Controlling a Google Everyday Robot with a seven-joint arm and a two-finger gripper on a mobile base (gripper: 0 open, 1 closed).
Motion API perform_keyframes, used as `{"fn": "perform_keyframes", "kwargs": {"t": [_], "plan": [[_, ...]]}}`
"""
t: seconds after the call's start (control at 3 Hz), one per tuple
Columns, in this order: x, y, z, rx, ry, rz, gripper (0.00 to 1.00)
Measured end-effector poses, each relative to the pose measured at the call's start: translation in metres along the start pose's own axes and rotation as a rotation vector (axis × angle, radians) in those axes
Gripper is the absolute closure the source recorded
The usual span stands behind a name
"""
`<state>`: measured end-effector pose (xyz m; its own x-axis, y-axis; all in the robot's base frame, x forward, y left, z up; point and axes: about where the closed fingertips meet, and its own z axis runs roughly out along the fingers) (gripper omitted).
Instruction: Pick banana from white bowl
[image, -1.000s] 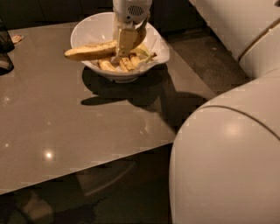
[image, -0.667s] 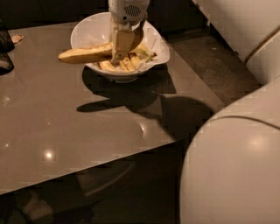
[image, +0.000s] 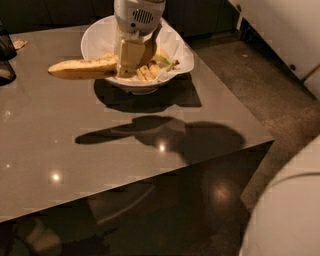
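Observation:
The white bowl (image: 176, 52) stands at the far side of the grey table (image: 100, 145). My gripper (image: 131, 59) hangs over the bowl's left half, shut on the banana (image: 82, 69). The banana is held level and sticks out to the left past the bowl's rim, lifted above the table. More banana pieces (image: 150, 71) lie in the bowl behind the fingers.
A dark object (image: 6, 60) stands at the table's far left edge, with a small scrap (image: 19, 44) behind it. The table's right edge drops to a speckled floor (image: 260, 85). My white arm body (image: 285, 215) fills the lower right corner.
The gripper has moved left with the banana, which now sticks out further left over the bowl's rim. The arm has moved, so the arm body covers less of the right side.

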<state>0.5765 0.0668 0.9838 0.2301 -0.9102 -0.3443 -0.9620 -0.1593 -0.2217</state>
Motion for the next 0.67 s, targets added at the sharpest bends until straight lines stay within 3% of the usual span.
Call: {"fn": "perform_keyframes", "kwargs": {"t": [0.33, 0.67], "plan": [[-0.0164, 0.0262, 0.0069, -0.022, -0.069, 0.039, 1.00], [-0.0168, 0.0269, 0.0077, -0.023, -0.070, 0.039, 1.00]]}}
